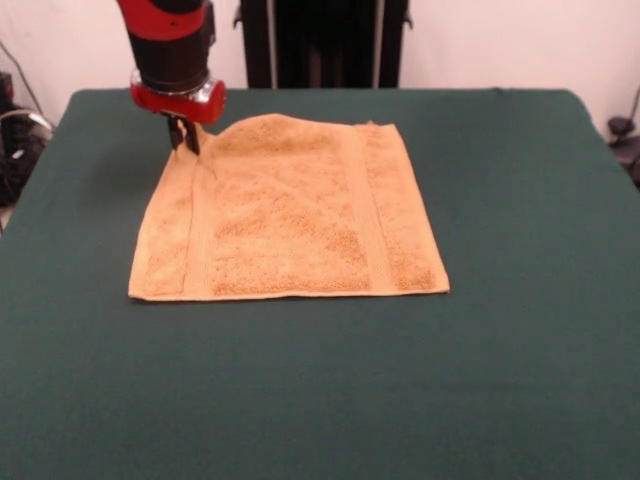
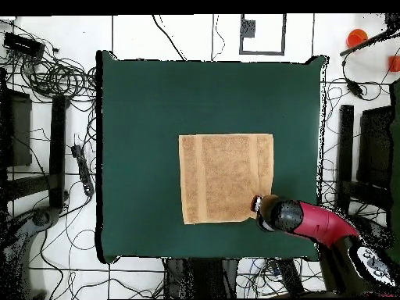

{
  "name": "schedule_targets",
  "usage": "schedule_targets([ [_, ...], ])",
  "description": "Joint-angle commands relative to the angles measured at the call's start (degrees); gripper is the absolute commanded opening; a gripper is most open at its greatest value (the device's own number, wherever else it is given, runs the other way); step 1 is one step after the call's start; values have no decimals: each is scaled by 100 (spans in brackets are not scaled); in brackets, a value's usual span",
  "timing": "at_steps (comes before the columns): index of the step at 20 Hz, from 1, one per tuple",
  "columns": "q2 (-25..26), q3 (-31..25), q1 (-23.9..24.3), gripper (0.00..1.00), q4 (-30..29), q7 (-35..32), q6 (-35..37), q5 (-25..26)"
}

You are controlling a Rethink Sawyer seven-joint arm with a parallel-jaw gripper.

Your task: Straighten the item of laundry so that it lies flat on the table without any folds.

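Golden tan-orange terry-cloth towel [image 1: 290,215], squarish, with a fluffy pile and two smoother woven bands running from its far edge to its near edge, one close to the left edge and one close to the right. It lies spread on the large rectangular table covered in plain dark green cloth [image 1: 520,360], a little left of centre and toward the far side in the front view. Near edge, right edge and both near corners lie flat on the cloth. The far left corner is the exception: here the cloth is drawn up into a low peak, and the far edge dips just right of that peak, then rises in a rounded hump.

Red and black robot arm [image 1: 172,45] enters from the top left of the front view, ending in a red collar. Below the collar, the dark gripper [image 1: 184,137] reaches down to the raised far left corner of the towel and touches it. Its fingers appear close together at the cloth, pinching the fabric.

In the overhead view the towel [image 2: 226,178] appears as a near-square patch on the table [image 2: 141,117], slightly right of centre, with the arm [image 2: 312,223] covering the gripper at the towel's lower right corner. Tangled cables [image 2: 58,74] lie on the floor around the table.
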State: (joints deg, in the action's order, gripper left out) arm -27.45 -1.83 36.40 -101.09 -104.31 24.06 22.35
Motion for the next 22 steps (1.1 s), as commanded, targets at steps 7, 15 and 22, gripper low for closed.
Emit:
schedule_targets([
  [7, -53, -578, -291, 0, -84, -55, 265, 26],
  [15, -101, -589, -293, 0, -96, -47, 320, 4],
  [22, -126, -552, -317, 0, -144, -177, 270, -52],
])
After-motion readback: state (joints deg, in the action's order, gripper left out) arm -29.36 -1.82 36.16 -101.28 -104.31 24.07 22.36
